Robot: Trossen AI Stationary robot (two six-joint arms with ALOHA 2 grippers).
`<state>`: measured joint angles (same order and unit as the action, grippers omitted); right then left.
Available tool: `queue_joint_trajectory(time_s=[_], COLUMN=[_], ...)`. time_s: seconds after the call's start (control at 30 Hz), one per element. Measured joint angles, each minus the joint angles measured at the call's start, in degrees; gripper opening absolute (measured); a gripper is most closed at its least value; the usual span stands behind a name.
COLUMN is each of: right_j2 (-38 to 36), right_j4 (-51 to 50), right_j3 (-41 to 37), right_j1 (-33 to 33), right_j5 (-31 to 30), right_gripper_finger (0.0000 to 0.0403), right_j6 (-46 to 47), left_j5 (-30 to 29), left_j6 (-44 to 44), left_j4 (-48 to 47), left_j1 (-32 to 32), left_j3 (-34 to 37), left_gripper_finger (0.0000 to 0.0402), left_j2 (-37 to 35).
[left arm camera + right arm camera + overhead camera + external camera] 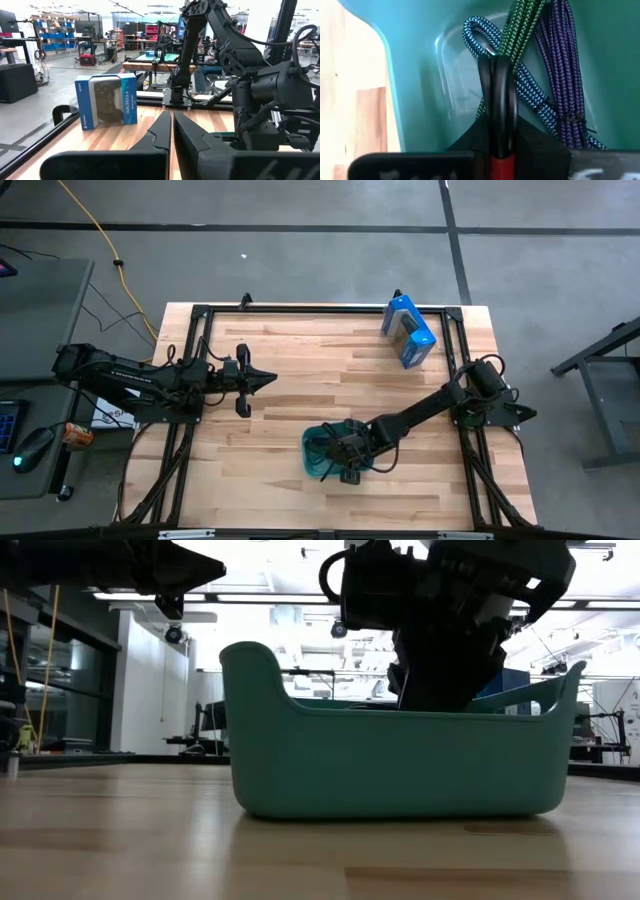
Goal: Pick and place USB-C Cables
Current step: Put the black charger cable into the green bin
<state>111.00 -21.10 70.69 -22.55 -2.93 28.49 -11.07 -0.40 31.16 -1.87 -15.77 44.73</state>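
Note:
The teal tub (312, 458) (400, 765) stands near the table's front, right of the middle. My right gripper (345, 455) (496, 137) reaches down into it, shut on the red-and-black cable (496, 95). On the tub's floor (420, 60) lie a green cable (520, 30), a teal-blue cable (479, 31) and a purple cable (565, 60), the teal-blue one crossing under the other two. My left gripper (270, 380) (172, 130) hovers shut and level over the table's left half, holding nothing. My right gripper pinches the red-and-black cable between its two fingers, the red part (502, 165) sitting back between them. The black loop (495, 75) sticks out past the fingertips, along the fingers. They slant down into the tub from the table's right. Whether the loop touches the tub's floor I cannot tell.
A blue game-controller box (408, 330) (106, 100) stands at the table's far right. A black frame (200, 315) runs around the tabletop. Bare wood (330, 370) lies between the two arms.

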Motion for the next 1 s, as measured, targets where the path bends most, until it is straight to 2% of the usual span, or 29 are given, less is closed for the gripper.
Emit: queue_joint_trajectory(time_s=[0.2,0.53,1.0], right_j2=[0.00,0.02,0.02], right_j4=[0.18,2.40,2.64], right_j3=[-0.13,-0.26,-0.26], right_j1=[0.00,0.02,0.03], right_j5=[-0.07,-0.03,-1.13], right_gripper_finger=[0.0033,0.0072,0.0076], right_j6=[-0.02,-0.27,2.42], left_j5=[-0.01,0.00,0.00], left_j6=[0.00,0.00,0.00], left_j4=[0.00,-0.02,-0.04], left_j1=[0.00,0.00,0.00], left_j3=[0.00,0.00,0.00], left_gripper_finger=[0.0000,0.0000,0.0000], left_j2=[0.00,0.00,-0.01])
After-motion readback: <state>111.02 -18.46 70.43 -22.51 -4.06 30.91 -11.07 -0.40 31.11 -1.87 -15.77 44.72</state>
